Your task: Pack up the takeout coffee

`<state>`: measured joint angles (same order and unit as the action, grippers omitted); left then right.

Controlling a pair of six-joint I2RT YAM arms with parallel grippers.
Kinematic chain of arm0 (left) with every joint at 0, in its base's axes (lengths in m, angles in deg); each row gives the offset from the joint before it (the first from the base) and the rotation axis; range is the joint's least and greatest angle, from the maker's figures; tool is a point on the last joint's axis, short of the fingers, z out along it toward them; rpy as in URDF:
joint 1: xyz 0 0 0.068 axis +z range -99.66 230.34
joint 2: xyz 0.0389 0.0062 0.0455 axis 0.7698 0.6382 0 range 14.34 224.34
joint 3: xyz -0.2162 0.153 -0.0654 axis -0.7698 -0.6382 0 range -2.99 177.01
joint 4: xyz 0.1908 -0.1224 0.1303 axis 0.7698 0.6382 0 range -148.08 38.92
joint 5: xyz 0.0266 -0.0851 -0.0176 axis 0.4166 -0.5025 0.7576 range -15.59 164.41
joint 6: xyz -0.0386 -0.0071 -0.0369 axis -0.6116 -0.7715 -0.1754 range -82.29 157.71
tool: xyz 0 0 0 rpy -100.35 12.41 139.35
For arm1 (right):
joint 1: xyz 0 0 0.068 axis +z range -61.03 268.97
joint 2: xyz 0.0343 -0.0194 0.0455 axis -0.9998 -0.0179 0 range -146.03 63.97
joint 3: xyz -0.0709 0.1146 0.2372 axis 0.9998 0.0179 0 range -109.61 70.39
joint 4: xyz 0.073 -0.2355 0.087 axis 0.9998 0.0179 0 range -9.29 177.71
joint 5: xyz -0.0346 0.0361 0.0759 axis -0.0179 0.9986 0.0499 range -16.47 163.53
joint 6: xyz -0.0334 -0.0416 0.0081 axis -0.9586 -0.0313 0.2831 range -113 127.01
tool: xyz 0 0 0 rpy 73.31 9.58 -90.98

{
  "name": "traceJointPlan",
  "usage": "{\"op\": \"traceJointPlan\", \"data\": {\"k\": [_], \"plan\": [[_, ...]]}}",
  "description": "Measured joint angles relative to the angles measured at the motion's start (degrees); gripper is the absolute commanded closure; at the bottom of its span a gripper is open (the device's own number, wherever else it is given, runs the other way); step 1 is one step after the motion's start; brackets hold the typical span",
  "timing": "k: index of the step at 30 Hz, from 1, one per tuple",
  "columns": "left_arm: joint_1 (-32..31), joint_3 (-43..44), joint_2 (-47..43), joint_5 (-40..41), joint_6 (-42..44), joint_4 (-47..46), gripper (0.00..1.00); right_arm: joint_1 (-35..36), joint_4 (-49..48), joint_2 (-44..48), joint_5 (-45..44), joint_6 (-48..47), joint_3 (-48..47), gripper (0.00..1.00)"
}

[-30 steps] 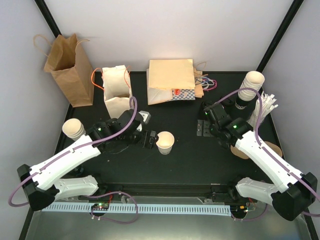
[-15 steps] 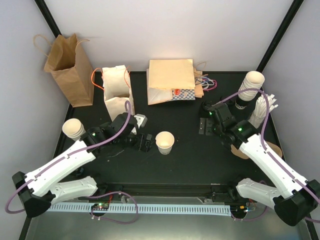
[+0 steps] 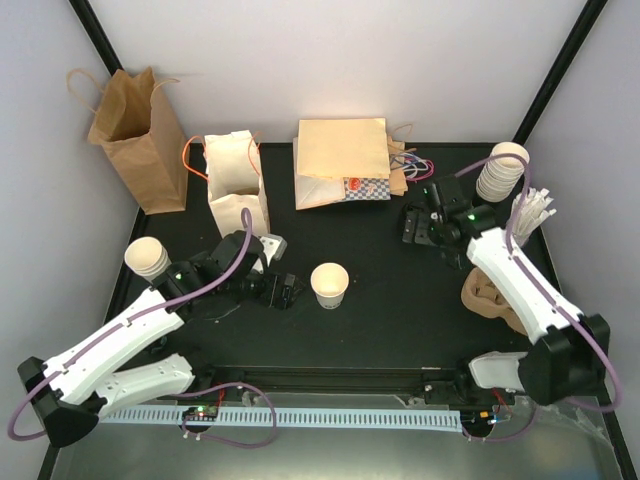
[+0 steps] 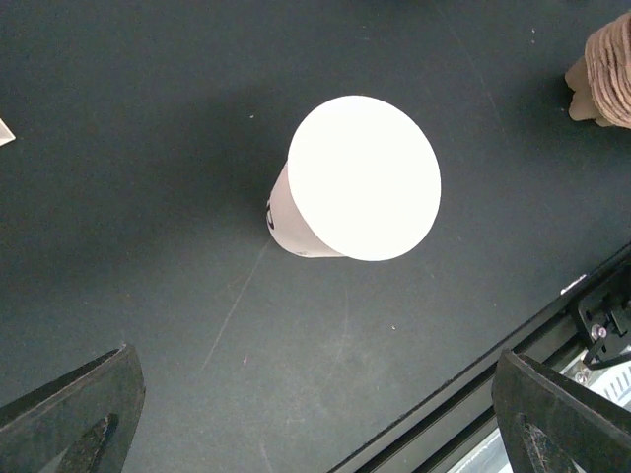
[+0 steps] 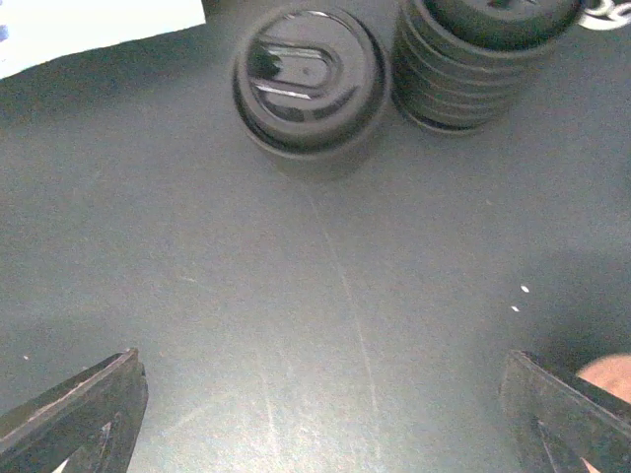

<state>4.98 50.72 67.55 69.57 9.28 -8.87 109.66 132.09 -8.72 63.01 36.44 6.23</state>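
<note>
1. The coffee cup [image 3: 330,285] stands upright at the middle of the table [image 3: 400,310], mouth up.
2. The left gripper [image 3: 285,291] and right gripper [image 3: 412,225] are spread wide, empty.
3. The left gripper backed off the cup; the right moved toward the black lids [image 5: 308,79].

cup [image 3: 330,285]: centre | flat bag [image 3: 340,150]: behind it | cup stack [image 3: 500,172]: rear right

We see the cream-white paper cup [image 3: 330,285] standing upright and open-topped on the dark tabletop [image 3: 400,310], just below the top view's centre.
</note>
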Motion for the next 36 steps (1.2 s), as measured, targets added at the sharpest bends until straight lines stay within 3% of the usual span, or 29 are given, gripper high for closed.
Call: {"op": "traceJointPlan", "data": {"k": [14,36], "plan": [[0.3,-1.4,-2.6,-3.6,0.9,1.5,0.01,-2.2,-2.6,-21.2,0.4,0.5,-14.3,0.00],[0.3,-4.1,-4.0,-4.7,0.5,1.4,0.01,-3.1,-3.7,-32.6,1.0,-0.4,-20.8,0.00]]}}
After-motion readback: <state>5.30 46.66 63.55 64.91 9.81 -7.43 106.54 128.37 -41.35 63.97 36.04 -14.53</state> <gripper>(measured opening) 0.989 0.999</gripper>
